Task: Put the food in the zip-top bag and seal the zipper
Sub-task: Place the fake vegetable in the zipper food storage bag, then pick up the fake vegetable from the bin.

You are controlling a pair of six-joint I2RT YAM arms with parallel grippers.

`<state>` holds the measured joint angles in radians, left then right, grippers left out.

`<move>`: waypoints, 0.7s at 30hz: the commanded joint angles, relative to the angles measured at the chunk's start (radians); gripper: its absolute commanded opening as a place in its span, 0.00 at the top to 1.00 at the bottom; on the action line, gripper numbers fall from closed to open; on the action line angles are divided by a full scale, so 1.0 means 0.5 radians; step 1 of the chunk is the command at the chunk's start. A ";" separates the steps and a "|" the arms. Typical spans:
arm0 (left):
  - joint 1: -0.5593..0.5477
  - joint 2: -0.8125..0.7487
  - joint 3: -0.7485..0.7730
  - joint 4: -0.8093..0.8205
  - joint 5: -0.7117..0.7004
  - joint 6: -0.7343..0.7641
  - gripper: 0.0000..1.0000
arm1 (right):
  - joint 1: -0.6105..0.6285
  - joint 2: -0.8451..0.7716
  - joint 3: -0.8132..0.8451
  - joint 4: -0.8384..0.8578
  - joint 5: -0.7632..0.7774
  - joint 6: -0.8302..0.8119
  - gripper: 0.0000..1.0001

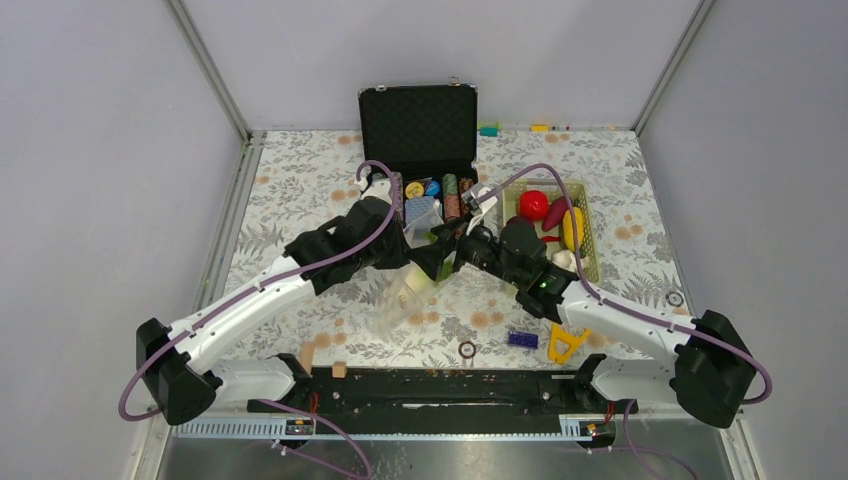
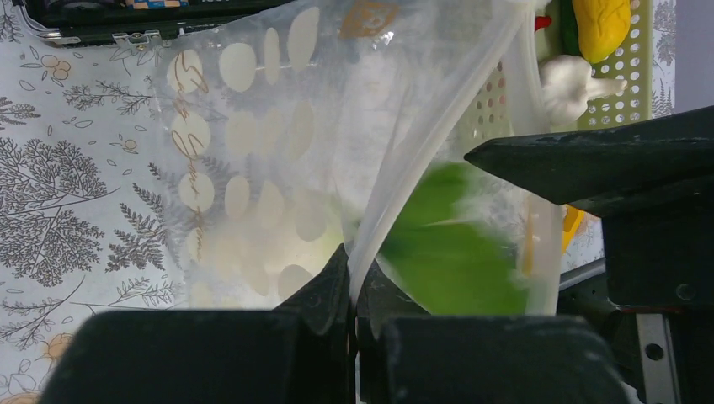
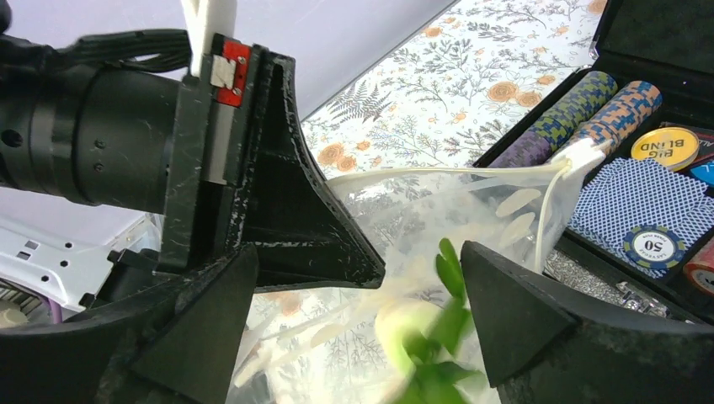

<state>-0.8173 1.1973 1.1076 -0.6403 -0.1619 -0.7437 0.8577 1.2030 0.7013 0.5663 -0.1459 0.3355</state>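
The clear zip-top bag [image 1: 405, 300] hangs open at mid table. My left gripper [image 1: 420, 258] is shut on the bag's mouth edge, a thin white strip pinched between its fingertips in the left wrist view [image 2: 358, 271]. My right gripper [image 1: 462, 250] is open right over the bag's mouth [image 3: 358, 269]. A green leafy piece [image 3: 429, 341] is blurred between and below its jaws, inside the bag; it also shows through the bag wall [image 2: 455, 248]. The pale green basket [image 1: 590, 240] holds a red round piece [image 1: 533, 205], a purple one [image 1: 556, 215], a yellow one [image 1: 573, 228] and a white one [image 1: 563, 260].
An open black case [image 1: 418, 125] with poker chips [image 3: 581, 105] and cards stands just behind the bag. A blue brick [image 1: 522, 339] and a yellow triangle [image 1: 565, 343] lie near the front right. A small wooden cube [image 1: 339, 370] sits at the front edge.
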 commanded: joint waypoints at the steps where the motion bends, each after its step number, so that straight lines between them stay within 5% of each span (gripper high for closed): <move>1: 0.006 -0.039 -0.002 0.130 -0.035 -0.027 1.00 | 0.018 -0.087 0.140 -0.188 -0.039 0.035 0.00; 7: 0.013 -0.035 -0.001 0.132 -0.026 -0.007 1.00 | 0.018 -0.224 0.234 -0.574 0.209 0.053 0.00; 16: 0.033 0.017 0.027 0.078 -0.051 0.074 1.00 | -0.054 -0.360 0.465 -1.612 1.323 0.179 0.00; 21: 0.039 0.054 0.049 0.068 -0.044 0.115 1.00 | -0.564 -0.293 0.459 -1.897 0.923 0.511 0.00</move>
<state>-0.8032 1.2106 1.1030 -0.6338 -0.1650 -0.7177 0.7391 1.0328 0.9096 -0.1894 0.3225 0.4534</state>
